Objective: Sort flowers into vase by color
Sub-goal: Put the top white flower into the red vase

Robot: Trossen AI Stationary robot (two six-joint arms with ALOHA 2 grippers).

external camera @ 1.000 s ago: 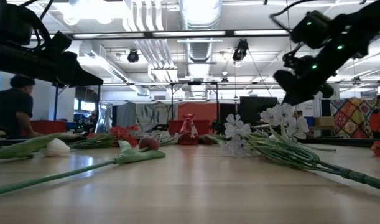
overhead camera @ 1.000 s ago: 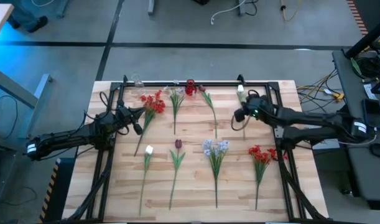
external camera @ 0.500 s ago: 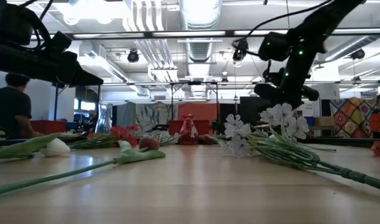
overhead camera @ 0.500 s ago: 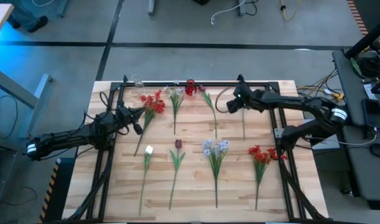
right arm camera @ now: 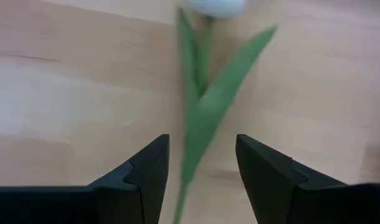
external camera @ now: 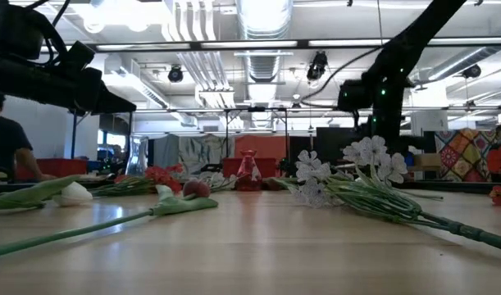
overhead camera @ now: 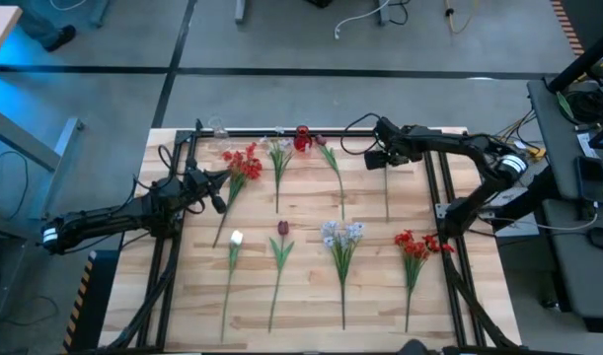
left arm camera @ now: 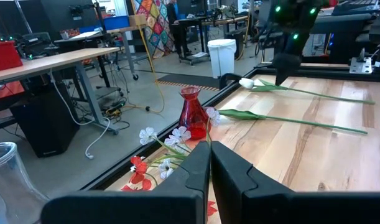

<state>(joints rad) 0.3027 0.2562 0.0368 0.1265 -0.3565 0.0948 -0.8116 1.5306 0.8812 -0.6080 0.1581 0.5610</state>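
The right claw (right arm camera: 199,171) is held spread above the white tulip (right arm camera: 202,93), whose stem lies between its fingers, seemingly untouched, on the desk (overhead camera: 301,286). The left claw (left arm camera: 209,163) is clenched.

- Grey concrete floor (overhead camera: 281,44) crossed by a dark line.
- Ceiling ducts (external camera: 262,16) and strip lights overhead.
- Wooden desk (left arm camera: 59,59), white bin (left arm camera: 222,53) and a patchwork quilt (external camera: 463,152) beyond.
- A person (external camera: 4,147) sits at one side.
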